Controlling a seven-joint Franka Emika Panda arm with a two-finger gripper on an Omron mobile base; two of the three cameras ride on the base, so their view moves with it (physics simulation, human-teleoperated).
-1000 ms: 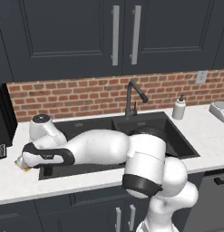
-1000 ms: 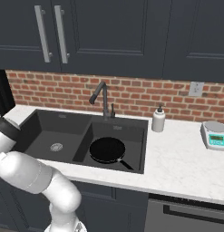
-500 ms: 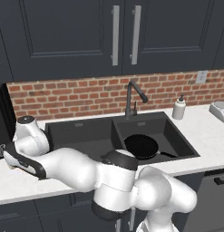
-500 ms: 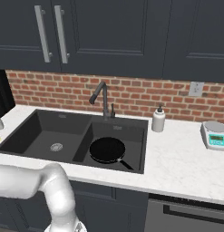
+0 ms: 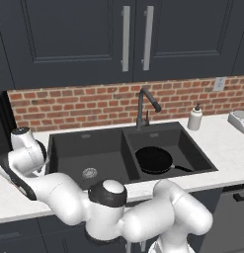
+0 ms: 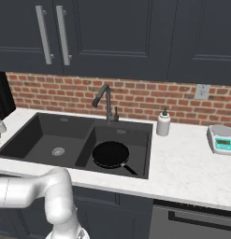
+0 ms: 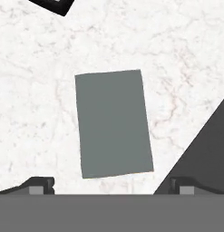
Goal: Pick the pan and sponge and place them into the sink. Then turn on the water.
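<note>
Directly below the gripper, whose two dark fingers are spread wide and hold nothing, a flat grey-green rectangular sponge lies on the white marble counter left of the dark charcoal double-basin sink. A round black frying pan rests in the right basin.

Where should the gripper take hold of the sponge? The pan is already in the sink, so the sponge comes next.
Grip the sponge across its two long edges, coming straight down from above. It lies flat on the white marble counter, grey-green face up, apart from the sink edge. The open gripper hangs over it, fingertips spread wider than its short side, so it will probably fit between them.
</note>
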